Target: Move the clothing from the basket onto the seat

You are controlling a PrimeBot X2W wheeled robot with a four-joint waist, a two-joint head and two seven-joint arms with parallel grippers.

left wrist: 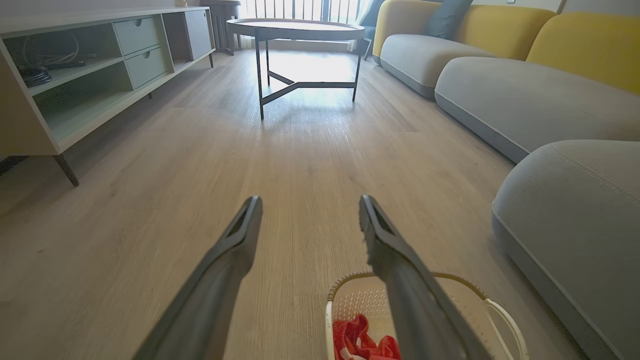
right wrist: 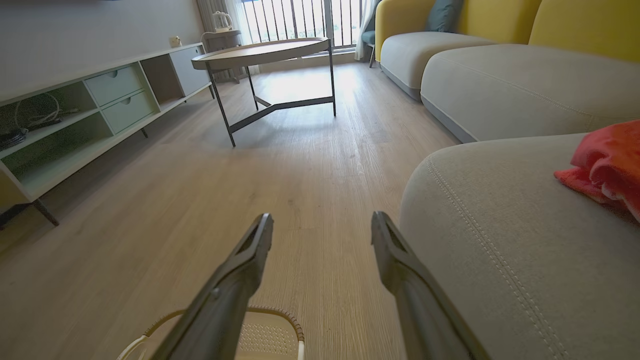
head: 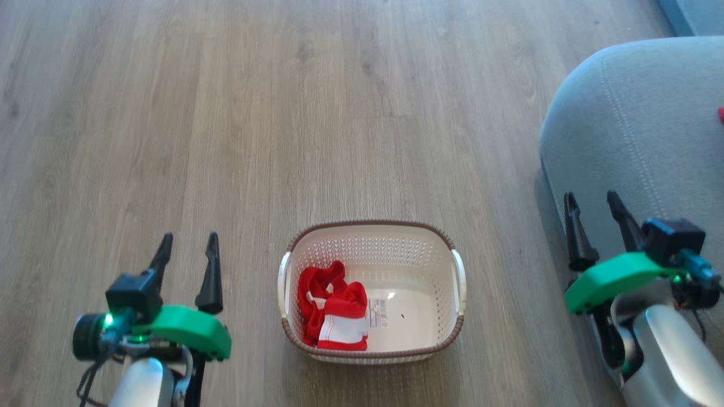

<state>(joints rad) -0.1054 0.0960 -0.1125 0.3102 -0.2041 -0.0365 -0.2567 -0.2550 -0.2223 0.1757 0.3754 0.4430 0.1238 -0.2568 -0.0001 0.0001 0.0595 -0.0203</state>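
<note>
Head view, lower centre: basket [head: 370,223] on wood floor [head: 283,113], red-and-white clothing [head: 334,311] heaped in its left half. Lower left, left gripper [head: 190,234]; lower right, right gripper [head: 590,194]; both spread wide, holding nothing. Right wrist view, right edge: another red garment [right wrist: 605,165] lying on the grey seat [right wrist: 500,240].

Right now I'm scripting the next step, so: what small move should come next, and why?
Probably lower the left tool toward the clothing lying left in the basket: it and the right tool both stand open and empty, and the left one is nearer the red heap.
</note>
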